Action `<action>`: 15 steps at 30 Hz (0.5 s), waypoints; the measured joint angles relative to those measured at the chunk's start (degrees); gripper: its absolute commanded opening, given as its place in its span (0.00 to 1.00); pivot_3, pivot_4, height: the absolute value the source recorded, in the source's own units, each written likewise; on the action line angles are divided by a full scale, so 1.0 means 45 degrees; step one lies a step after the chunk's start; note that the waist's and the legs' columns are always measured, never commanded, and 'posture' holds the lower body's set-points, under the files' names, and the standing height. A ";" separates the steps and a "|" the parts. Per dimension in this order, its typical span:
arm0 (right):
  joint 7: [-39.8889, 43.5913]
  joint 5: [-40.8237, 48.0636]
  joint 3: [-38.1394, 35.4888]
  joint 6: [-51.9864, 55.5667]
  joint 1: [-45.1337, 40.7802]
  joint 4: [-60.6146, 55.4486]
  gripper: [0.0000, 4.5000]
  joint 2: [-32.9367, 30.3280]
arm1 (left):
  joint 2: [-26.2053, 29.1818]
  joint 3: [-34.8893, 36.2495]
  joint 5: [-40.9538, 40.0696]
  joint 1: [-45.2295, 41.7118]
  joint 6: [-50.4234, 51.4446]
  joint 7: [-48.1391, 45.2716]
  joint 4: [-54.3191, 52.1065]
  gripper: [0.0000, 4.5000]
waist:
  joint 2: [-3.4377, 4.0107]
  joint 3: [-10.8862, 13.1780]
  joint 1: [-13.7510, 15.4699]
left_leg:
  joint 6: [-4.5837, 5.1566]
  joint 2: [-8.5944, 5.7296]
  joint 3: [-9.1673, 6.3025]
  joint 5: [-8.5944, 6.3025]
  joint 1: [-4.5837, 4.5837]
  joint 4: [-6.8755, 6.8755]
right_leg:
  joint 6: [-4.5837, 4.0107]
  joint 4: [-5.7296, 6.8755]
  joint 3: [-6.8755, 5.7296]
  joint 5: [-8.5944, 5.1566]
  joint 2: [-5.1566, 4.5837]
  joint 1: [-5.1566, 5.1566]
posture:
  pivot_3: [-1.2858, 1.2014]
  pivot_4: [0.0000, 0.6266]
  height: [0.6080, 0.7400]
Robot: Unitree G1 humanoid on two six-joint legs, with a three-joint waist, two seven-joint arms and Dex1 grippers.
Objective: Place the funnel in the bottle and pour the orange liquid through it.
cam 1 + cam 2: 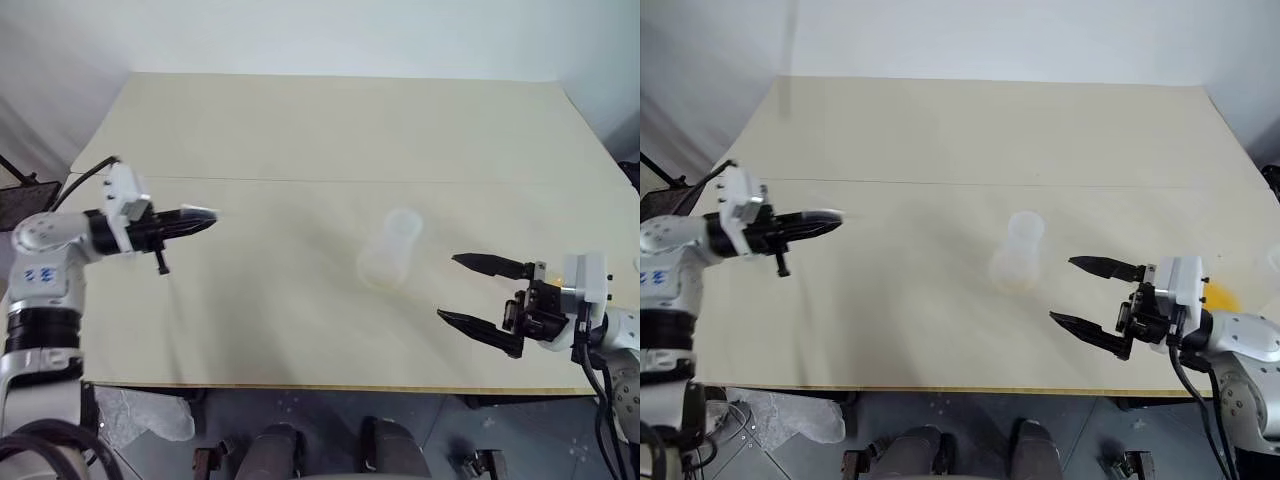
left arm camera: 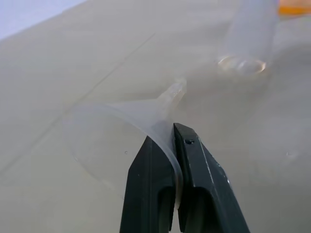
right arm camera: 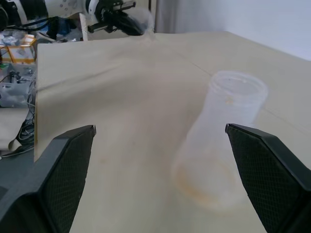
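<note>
The funnel (image 2: pixel 116 131) is clear plastic, and my left gripper (image 2: pixel 169 138) is shut on its flared rim, holding it tipped above the table's left side. In the head views that left gripper (image 1: pixel 195 221) points right, toward the bottle. The bottle (image 1: pixel 391 249), a clear conical flask, stands upright mid-table with its neck open. My right gripper (image 1: pixel 448 288) is open just right of the bottle (image 3: pixel 221 138), which shows between its spread fingers but touches neither. The orange liquid (image 1: pixel 1221 295) is a bright patch behind my right wrist; I cannot make out its container.
The beige table (image 1: pixel 300 120) has a seam line running across its middle and wide bare room at the back. Its front edge (image 1: pixel 300 385) lies close below the right gripper. Crumpled clear plastic (image 1: pixel 150 415) lies on the floor at the lower left.
</note>
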 measured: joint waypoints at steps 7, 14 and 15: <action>-0.0504 -0.0016 -0.0735 -0.0210 0.0624 -0.0554 1.00 -0.0010 | -0.2325 -0.1468 0.0567 -0.3676 -0.1103 -0.0965 0.1539 0.00 | -0.0021 0.0012 0.0034 | 0.0016 -0.0008 0.0008 0.0009 -0.0026 0.0022 | 0.0019 -0.0025 -0.0015 0.0010 0.0000 0.0006 | 0.52 0.24 1.00; -0.0985 0.0020 -0.1309 -0.0219 0.1288 -0.1025 1.00 -0.0002 | -0.3880 -0.2061 0.1153 -0.6272 -0.2966 -0.2402 0.4242 0.00 | -0.0027 0.0016 0.0010 | 0.0024 0.0003 0.0029 0.0014 -0.0047 0.0015 | 0.0027 -0.0072 -0.0045 0.0014 0.0005 0.0004 | 0.52 0.24 1.00; -0.1013 0.0051 -0.1423 -0.0219 0.1313 -0.1038 1.00 -0.0002 | -0.4106 -0.2160 0.1238 -0.6622 -0.3272 -0.2645 0.4667 0.00 | -0.0029 0.0017 0.0021 | 0.0027 0.0002 0.0028 0.0015 -0.0053 0.0017 | 0.0031 -0.0079 -0.0048 0.0016 0.0005 0.0004 | 0.52 0.24 1.00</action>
